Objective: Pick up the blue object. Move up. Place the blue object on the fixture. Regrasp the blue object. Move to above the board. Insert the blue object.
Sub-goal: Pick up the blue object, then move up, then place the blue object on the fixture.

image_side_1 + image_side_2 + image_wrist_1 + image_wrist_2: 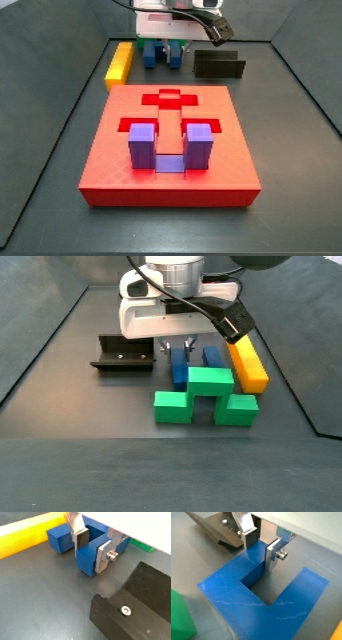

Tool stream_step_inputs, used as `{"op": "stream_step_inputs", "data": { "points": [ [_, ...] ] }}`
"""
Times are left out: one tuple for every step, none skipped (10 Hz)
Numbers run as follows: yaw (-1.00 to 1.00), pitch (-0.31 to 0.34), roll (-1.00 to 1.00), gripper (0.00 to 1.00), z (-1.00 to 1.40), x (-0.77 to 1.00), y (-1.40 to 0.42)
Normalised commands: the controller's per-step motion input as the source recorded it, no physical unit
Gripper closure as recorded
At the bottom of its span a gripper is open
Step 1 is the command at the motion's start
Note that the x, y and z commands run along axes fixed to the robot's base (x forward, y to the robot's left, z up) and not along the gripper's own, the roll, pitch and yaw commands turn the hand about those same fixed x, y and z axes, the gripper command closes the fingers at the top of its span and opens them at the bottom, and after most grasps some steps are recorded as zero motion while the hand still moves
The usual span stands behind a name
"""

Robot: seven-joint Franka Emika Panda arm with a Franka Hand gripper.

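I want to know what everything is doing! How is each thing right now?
End effector: down low, fingers seemingly shut on one prong of the blue object.
Blue object: gripped, beside the yellow bar.
Fixture: empty.
Board: flat, holding the purple block.
Purple block: prongs up, seated in the board.
Green block: on the floor, untouched.
Yellow bar: lying flat.

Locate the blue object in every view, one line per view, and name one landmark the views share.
Wrist view: blue object at centre, one prong between the fingers of the gripper.
Wrist view: blue object fills the frame, gripper straddling a prong.
Side view: blue object at top centre, under the gripper.
Side view: blue object at centre, behind the green block.
Shared landmark: the black fixture, beside it in all views.
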Motion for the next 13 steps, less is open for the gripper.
{"op": "stream_step_inputs", "data": {
  "points": [
    [0.00,0.000,0.00,1.00,0.00,0.00,0.00],
    [0.00,0.000,0.00,1.00,0.00,0.00,0.00],
    [0.00,0.000,0.00,1.00,0.00,0.00,0.00],
    [0.00,0.000,0.00,1.00,0.00,0.00,0.00],
    [0.00,0.000,0.00,1.00,0.00,0.00,0.00],
    [0.00,0.000,0.00,1.00,0.00,0.00,0.00],
    [0.00,0.000,0.00,1.00,0.00,0.00,0.00],
    [0.00,0.000,0.00,1.00,0.00,0.00,0.00],
    [0.00,0.000,0.00,1.00,0.83,0.00,0.00],
    [0.03,0.058,-0.01,1.00,0.75,-0.08,-0.01],
    [0.03,0.068,-0.01,1.00,0.61,-0.09,-0.02],
    [0.02,0.018,0.01,1.00,0.17,-0.01,0.00],
    [0.00,0.000,0.07,1.00,-0.23,-0.16,-0.08]
  ]
}}
